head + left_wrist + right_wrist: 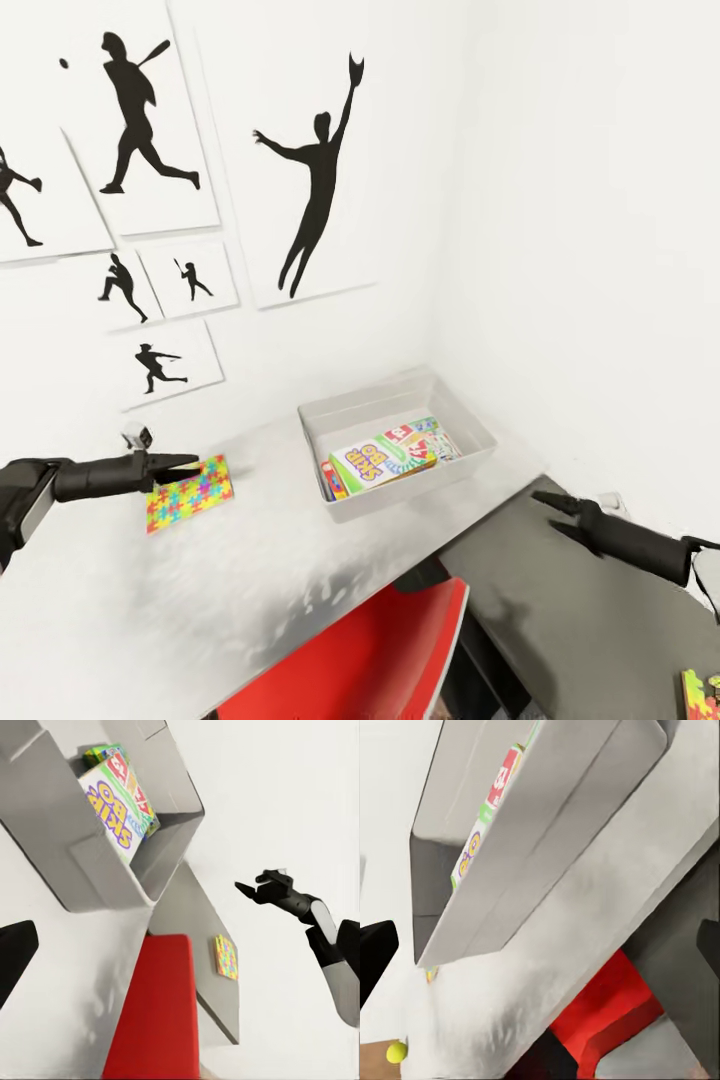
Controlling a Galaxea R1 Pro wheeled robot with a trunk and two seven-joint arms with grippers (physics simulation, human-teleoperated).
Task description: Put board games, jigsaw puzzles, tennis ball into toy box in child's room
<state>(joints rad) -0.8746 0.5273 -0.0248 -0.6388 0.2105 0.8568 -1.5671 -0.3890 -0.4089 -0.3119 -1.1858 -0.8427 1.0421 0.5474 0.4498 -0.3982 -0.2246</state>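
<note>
Right now I have the left gripper [190, 462] open and empty near the flat, multicoloured jigsaw puzzle box [188, 493], which lies on the pale grey table [120, 620], well to the left of the shallow grey plastic toy box [330, 418]. That toy box sits near the corner where the two white walls meet, and it already holds colourful board game boxes [392, 454] lying flat across its floor.

My right gripper [550, 500] hovers empty over the darker grey surface [590, 640] at the table's right; its fingers stand apart, open. A second bright puzzle-patterned box [700, 695] lies at that surface's near edge, and the right wrist view catches a small yellow-green tennis ball [395, 1051] low down past the table's edge.

My judgement is that the step in hand is picking up this puzzle to put it into the toy box. To do it well I would grip it by an edge, lift enough to clear the near rim, sweep right until the box is over the open bare floor of the bin, then level it before letting go, since a thin box held by one edge can swing and catch the wall. I would keep the right arm parked clear of the bin, above the darker grey surface.
</note>
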